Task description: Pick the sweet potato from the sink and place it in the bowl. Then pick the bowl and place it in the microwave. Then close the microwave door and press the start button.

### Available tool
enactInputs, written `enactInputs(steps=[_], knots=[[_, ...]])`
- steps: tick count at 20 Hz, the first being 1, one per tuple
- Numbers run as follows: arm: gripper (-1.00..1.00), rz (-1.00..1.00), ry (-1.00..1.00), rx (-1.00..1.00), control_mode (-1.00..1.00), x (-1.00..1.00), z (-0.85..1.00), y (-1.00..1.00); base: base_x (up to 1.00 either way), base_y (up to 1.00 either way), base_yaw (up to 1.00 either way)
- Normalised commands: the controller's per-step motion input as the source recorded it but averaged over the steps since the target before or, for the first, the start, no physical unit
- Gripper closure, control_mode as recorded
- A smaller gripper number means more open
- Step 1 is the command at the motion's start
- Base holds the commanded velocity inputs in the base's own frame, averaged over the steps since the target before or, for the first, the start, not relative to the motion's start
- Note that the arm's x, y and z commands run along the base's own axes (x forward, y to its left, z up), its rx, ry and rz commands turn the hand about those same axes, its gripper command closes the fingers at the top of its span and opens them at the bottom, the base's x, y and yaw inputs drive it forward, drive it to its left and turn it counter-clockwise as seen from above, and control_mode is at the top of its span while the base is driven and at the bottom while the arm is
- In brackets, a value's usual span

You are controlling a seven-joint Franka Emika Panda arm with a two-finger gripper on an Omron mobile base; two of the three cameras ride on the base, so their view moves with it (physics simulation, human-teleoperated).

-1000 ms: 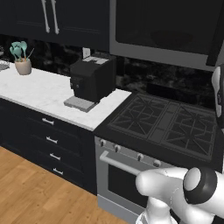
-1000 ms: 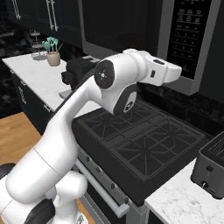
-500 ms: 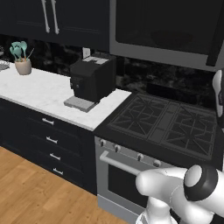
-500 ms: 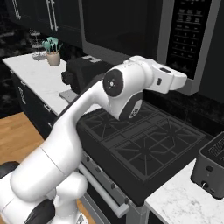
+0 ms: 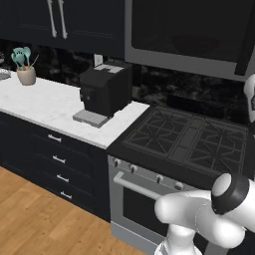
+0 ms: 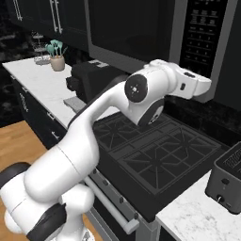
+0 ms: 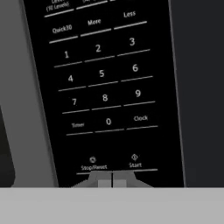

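The hand view faces the microwave's dark control panel (image 7: 105, 92) at close range: white keypad digits in rows, "Timer" and "Clock" beside the zero, and at the bottom "Stop/Reset" on the left and the Start button (image 7: 134, 162) on the right. The gripper (image 7: 112, 178) sits at the bottom centre of that frame, its two tips pressed together with no gap and nothing between them, just under the row of those two lowest buttons. A grey frame strip runs down the left of the panel.

The right base view gives the wider setting that the hand view lacks: the microwave (image 6: 155, 33) fills the upper centre, its microwave door (image 6: 129, 29) lying flush and dark against the cavity, and the white arm reaches from the lower left up to the lower part of the panel at the upper right. Below lie the black gas stove (image 6: 150, 155), a dark toaster (image 6: 229, 181) at the right edge on the white counter (image 6: 37, 77), and a black coffee machine (image 6: 92, 80) at centre left.

The left base view shows the utensil cup (image 5: 26, 74) at the upper left, the drawers (image 5: 55, 159) below the counter, and the wooden floor (image 5: 35, 224) at the lower left.
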Motion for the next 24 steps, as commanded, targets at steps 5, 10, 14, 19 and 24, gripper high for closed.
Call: enactInputs(steps=[5,10,14,19,24], knots=[[1.00,0.00,0.00,0.00,-1.00,0.20,0.00,-0.17,0.00,0.00,0.00],[1.00,0.00,0.00,0.00,-1.00,0.00,-0.02,-0.17,0.00,0.00,0.00],[1.00,0.00,0.00,0.00,-1.00,0.66,-0.12,-0.24,0.00,0.00,0.00],[1.00,0.08,0.02,0.06,-1.00,1.00,-0.21,-0.49,0.00,0.00,0.00],[1.00,0.10,-0.06,0.01,-1.00,-0.11,-0.13,0.10,0.00,0.00,0.00]])
